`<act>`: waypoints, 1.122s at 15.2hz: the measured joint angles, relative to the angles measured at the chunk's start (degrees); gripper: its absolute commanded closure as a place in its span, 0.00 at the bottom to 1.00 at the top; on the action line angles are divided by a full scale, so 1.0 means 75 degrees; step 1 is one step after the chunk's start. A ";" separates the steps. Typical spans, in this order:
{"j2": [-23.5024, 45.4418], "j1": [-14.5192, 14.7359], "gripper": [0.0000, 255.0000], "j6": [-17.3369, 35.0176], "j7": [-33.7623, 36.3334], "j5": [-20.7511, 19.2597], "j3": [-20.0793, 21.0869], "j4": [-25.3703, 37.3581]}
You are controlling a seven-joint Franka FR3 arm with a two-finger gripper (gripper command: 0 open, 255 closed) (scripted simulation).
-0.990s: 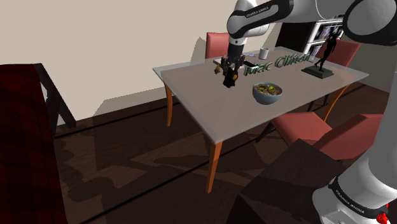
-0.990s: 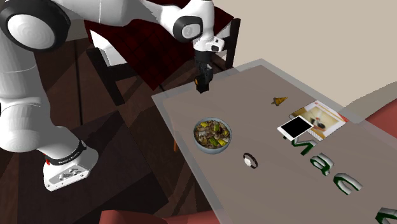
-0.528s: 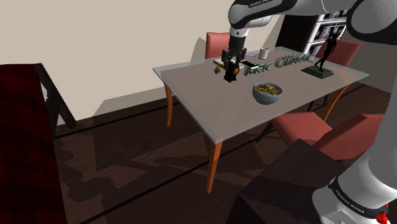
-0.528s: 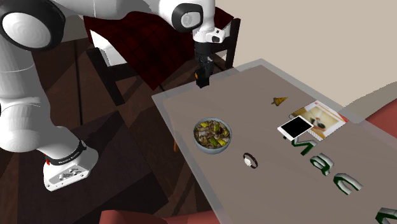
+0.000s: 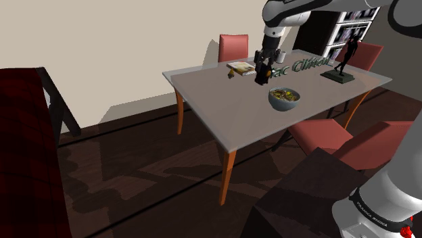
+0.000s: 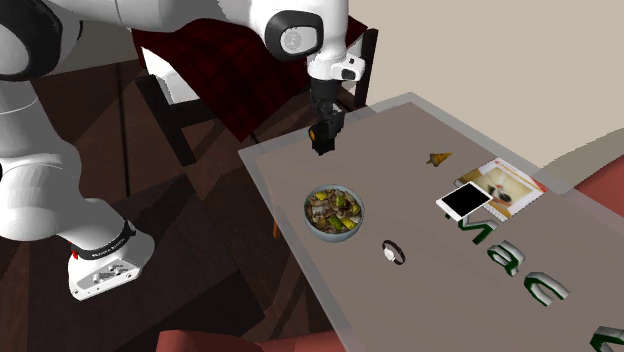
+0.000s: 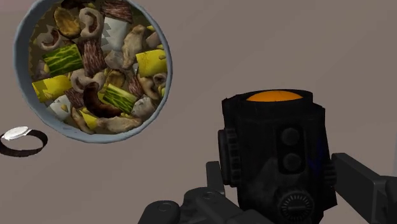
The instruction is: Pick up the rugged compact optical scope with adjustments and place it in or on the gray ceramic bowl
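Above the bench (image 5: 216, 101): you see the tool (image 6: 323, 130) hanging with the scope (image 7: 277, 156) clasped between its two fingers, clear of the surface.
Tool state: the fingers are closed onto the scope's flanks and grip nothing else.
Scope position: beside the bowl (image 5: 284, 104) and not yet over it; its orange end points sideways.
Bowl contents: heaped with mixed food pieces, so little level room shows.
Risk 1: if you release too soon, the scope would likely land on the bench beside the rim.
Risk 2: set on the uneven heap, the blocky scope may tip and roll out.
Risk 3: if you descend off-centre, you may strike the rim and shove the bowl toward the wristwatch lying near it.
Writing: the green raised letters (image 5: 308, 66) on the bench read "Mac" in the second exterior view; the shoulder view adds a word beginning "Clif", its ending uncertain.
Scope markings: dials show, but no text is readable.
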 measured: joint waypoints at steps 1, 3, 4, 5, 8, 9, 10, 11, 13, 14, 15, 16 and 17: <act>-0.0100 -0.0092 1.00 -0.0003 -0.0150 0.0013 -0.0052 -0.0099; -0.0209 -0.0297 1.00 -0.0002 -0.0480 0.0049 -0.0167 -0.0217; -0.0263 -0.0387 1.00 -0.0007 -0.0629 0.0061 -0.0220 -0.0269; -0.0251 -0.0483 1.00 -0.0021 -0.0785 0.0084 -0.0273 -0.0246; -0.0415 -0.0810 1.00 -0.0063 -0.1324 0.0135 -0.0471 -0.0383; -0.0372 -0.0924 1.00 -0.0094 -0.1508 0.0166 -0.0536 -0.0316; -0.0367 -0.1015 1.00 -0.0070 -0.1661 0.0187 -0.0589 -0.0343; -0.0330 -0.1125 1.00 -0.0165 -0.1832 0.0213 -0.0651 -0.0220; -0.0341 -0.1278 1.00 -0.0169 -0.2084 0.0245 -0.0740 -0.0233; -0.0331 -0.1312 1.00 -0.0097 -0.2147 0.0256 -0.0759 -0.0300; -0.0343 -0.1322 1.00 -0.0004 -0.2174 0.0259 -0.0765 -0.0408; -0.0320 -0.1329 1.00 0.0080 -0.2194 0.0268 -0.0767 -0.0470; -0.0322 -0.1331 1.00 0.0177 -0.2206 0.0272 -0.0767 -0.0571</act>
